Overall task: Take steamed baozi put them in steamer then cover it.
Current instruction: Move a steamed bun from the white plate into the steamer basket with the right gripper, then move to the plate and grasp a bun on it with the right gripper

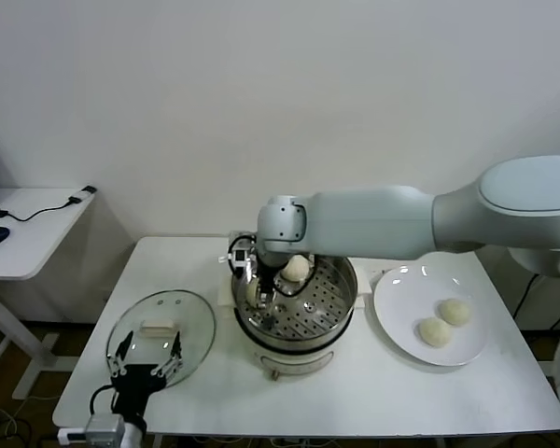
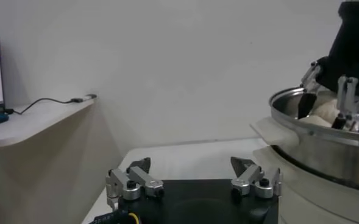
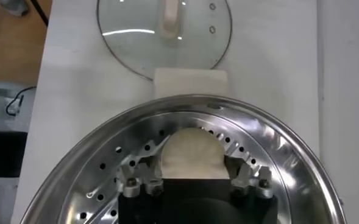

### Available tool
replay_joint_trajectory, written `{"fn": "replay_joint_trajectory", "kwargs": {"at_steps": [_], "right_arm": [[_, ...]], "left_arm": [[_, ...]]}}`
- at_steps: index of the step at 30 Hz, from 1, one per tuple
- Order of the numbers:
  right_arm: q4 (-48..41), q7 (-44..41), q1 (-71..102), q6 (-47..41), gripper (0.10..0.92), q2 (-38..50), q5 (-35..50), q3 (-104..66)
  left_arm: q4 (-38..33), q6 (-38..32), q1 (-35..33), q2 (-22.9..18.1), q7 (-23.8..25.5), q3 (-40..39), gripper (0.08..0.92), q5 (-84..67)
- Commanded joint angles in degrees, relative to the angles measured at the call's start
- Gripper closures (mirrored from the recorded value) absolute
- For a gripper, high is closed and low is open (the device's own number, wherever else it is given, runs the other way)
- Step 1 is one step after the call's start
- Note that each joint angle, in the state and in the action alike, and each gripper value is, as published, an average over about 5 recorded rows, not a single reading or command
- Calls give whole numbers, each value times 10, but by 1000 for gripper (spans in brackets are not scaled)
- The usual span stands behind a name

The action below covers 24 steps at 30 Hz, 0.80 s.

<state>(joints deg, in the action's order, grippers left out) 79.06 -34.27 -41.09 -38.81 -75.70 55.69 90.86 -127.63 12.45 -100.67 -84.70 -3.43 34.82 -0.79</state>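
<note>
The steamer (image 1: 331, 313) stands mid-table on its white pot base. One baozi (image 1: 296, 268) lies at its far side. My right gripper (image 1: 259, 291) reaches down into the steamer's left part and is open around a second baozi (image 3: 191, 155), low over the perforated floor (image 3: 100, 176). Two more baozi (image 1: 435, 330) (image 1: 455, 311) lie on the white plate (image 1: 401, 289) to the right. The glass cover (image 1: 191, 322), with its white handle (image 1: 159, 327), lies flat at the front left; it also shows in the right wrist view (image 3: 164, 36). My left gripper (image 1: 147, 359) is open and empty over the cover's near edge.
A side desk (image 1: 23, 238) with a mouse and cable stands to the left beyond the table. The steamer rim (image 2: 325, 140) and my right gripper (image 2: 344, 91) show in the left wrist view. The pot's white side handle (image 3: 190, 82) points toward the cover.
</note>
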Motion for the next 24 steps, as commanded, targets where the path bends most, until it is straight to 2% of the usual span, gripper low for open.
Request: {"fn": "replay_joint_trajectory", "kwargs": {"at_steps": [1, 5, 9, 13, 16, 24], "right_arm": [[14, -129, -120, 104, 207, 68, -54, 47], [23, -251, -242, 207, 203, 175, -89, 121], [58, -299, -320, 252, 203, 277, -122, 223], [85, -300, -333, 272, 203, 370, -204, 322], [75, -283, -285, 272, 203, 420, -253, 331], [25, -240, -28, 244, 203, 472, -314, 150]], "left_arm": [[0, -1, -2, 2, 1, 1, 177, 0], [0, -3, -4, 5, 1, 4, 177, -4], [0, 0, 4, 4, 1, 9, 177, -9], [0, 4, 13, 3, 1, 15, 177, -16], [0, 6, 18, 3, 1, 19, 177, -20], [0, 9, 23, -2, 2, 19, 177, -15]]}}
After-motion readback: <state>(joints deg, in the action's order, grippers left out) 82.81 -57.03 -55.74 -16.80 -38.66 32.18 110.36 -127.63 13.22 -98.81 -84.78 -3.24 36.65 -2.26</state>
